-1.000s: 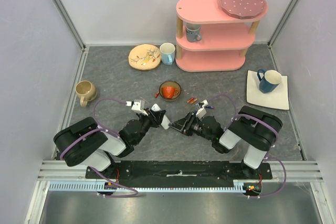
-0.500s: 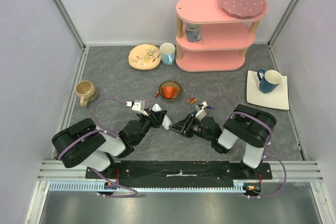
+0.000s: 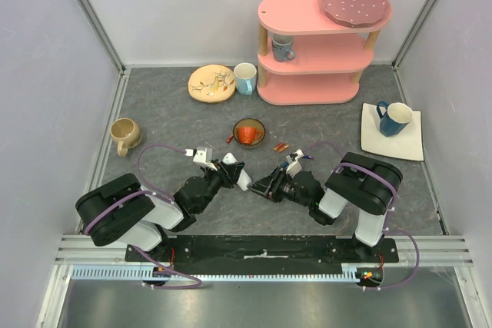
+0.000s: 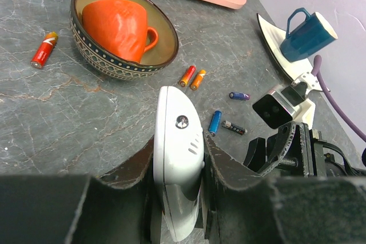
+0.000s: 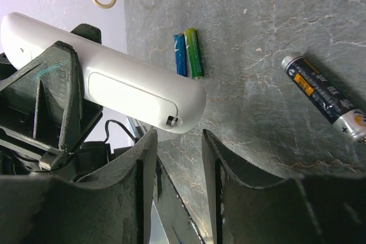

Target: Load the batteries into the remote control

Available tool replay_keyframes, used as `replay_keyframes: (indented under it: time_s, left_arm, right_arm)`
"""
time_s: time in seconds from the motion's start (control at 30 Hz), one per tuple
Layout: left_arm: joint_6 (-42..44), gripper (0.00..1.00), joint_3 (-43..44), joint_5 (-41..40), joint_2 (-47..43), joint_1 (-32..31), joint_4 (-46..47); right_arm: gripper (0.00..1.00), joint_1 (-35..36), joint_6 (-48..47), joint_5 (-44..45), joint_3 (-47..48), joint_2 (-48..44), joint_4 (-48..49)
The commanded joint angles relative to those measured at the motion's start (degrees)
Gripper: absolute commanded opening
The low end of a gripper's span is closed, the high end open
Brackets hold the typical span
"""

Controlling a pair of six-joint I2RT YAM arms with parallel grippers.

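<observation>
Worktop [image 3: 169, 120], grey and marbled, spreads under me, with a pink shelf [image 3: 307, 90] at its far side. My left hand [image 4: 179, 152] is clamped on the long sides of the remote control [image 5: 114, 84], holding it above the worktop. The remote's free end points at my right hand [image 5: 178, 138], whose fingers stand apart with nothing between them, their tips just beside that end. Beyond the remote sits a patterned bowl [image 4: 108, 64] with an orange cup [image 4: 117, 27] in it. The batteries [image 4: 193, 76] lie loose around the bowl: one red on its left, an orange pair on its right, blue and dark ones nearer my right hand.
</observation>
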Motion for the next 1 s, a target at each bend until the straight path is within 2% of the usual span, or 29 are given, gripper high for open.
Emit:
replay_keyframes:
  time_s: [0.0,0.37,0.77,0.97]
  left_arm:
    - [0.64,0.02,-0.09,-0.41,-0.49,-0.37,15.17]
    - [0.29,0.02,0.00,0.21,-0.41,-0.46,14.02]
    - [-0.24,0.02,0.09,0.47,-0.23,-0.81,13.93]
    - [-0.59,0.02,0.00,0.56,-0.23,-0.90,13.94]
  right_arm:
    - [0.45,-0.27,-0.74,-0.19,0.44,-0.90,10.73]
    - [0.40,-0.18,-0.74,-0.55,1.32,-0.55,12.14]
    - [0.40,-0.36,-0.83,-0.37,1.67,-0.12,12.84]
    - [0.37,-0.97,-0.22,0.07,1.40,0.33,14.95]
